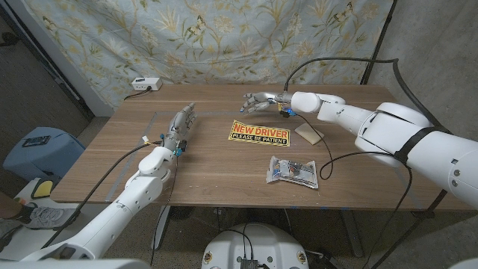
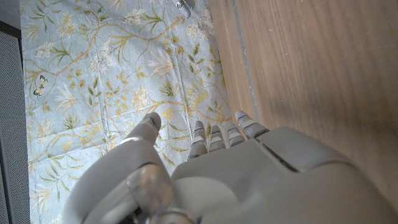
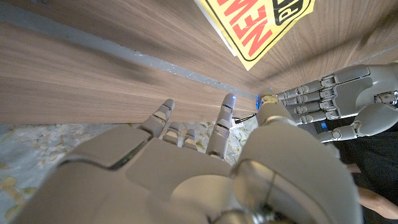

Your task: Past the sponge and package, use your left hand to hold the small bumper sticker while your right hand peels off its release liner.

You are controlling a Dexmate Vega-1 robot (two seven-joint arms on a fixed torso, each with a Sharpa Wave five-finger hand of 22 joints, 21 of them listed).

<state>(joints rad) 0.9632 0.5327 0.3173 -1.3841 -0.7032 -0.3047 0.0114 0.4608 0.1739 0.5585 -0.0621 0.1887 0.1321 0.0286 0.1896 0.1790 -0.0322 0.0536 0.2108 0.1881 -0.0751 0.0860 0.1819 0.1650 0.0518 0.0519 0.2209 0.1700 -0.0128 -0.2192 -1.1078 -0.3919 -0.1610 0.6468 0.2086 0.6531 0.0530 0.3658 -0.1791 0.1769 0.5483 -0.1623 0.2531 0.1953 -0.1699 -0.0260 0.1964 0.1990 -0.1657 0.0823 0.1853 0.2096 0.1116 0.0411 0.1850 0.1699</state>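
Observation:
The small yellow bumper sticker (image 1: pixel 258 132), lettered "NEW DRIVER PLEASE BE PATIENT", lies flat in the middle of the wooden table (image 1: pixel 216 168). Its corner also appears in the right wrist view (image 3: pixel 261 25). My left hand (image 1: pixel 181 123) stands a short way to the sticker's left, fingers stretched out and apart, holding nothing. My right hand (image 1: pixel 261 101) hovers just beyond the sticker's far edge, fingers spread and empty. In the right wrist view my right hand (image 3: pixel 186 168) reaches over the wood with my left hand (image 3: pixel 336 102) opposite. My left hand (image 2: pixel 205 174) is bare in its own wrist view.
A beige sponge (image 1: pixel 308 133) lies right of the sticker, under my right forearm. A clear package (image 1: pixel 293 171) sits nearer the front edge. A small white box (image 1: pixel 144 84) stands at the far left corner. A flowered curtain (image 1: pixel 224 37) hangs behind the table.

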